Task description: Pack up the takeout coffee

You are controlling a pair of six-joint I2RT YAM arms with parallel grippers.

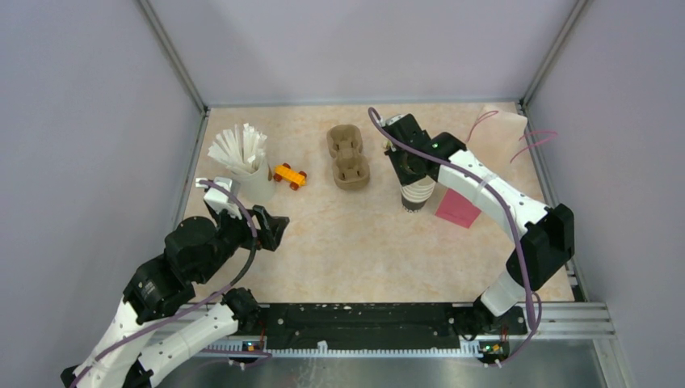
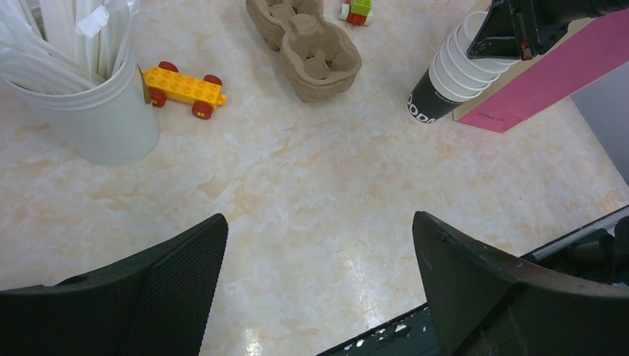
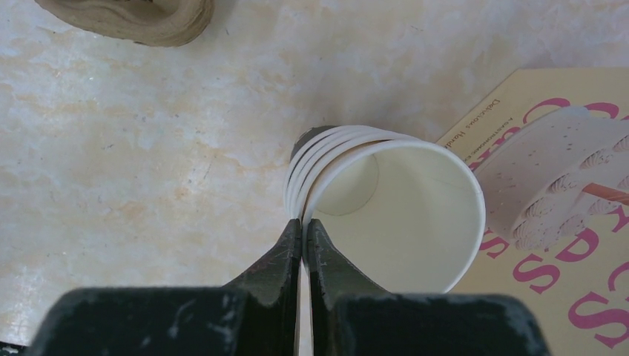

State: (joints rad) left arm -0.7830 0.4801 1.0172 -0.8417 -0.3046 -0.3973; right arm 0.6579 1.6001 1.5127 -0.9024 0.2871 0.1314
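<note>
A stack of several nested paper cups (image 1: 416, 194), white at the rims with a dark band at the base, stands at the table's right centre. It also shows in the left wrist view (image 2: 452, 78) and the right wrist view (image 3: 393, 208). My right gripper (image 3: 305, 226) is shut on the rim wall of the top cup, one finger inside and one outside; from above it (image 1: 408, 162) sits over the stack. No lids show. My left gripper (image 2: 319, 282) is open and empty, high over bare table at the near left, in the top view (image 1: 271, 226).
A brown pulp two-hole cup tray (image 1: 348, 158) lies at the back centre. A beige cup of white sticks (image 1: 242, 166) stands at the back left, a yellow toy car (image 1: 290, 175) beside it. A paper bag with a pink side (image 1: 457, 208) lies right of the stack.
</note>
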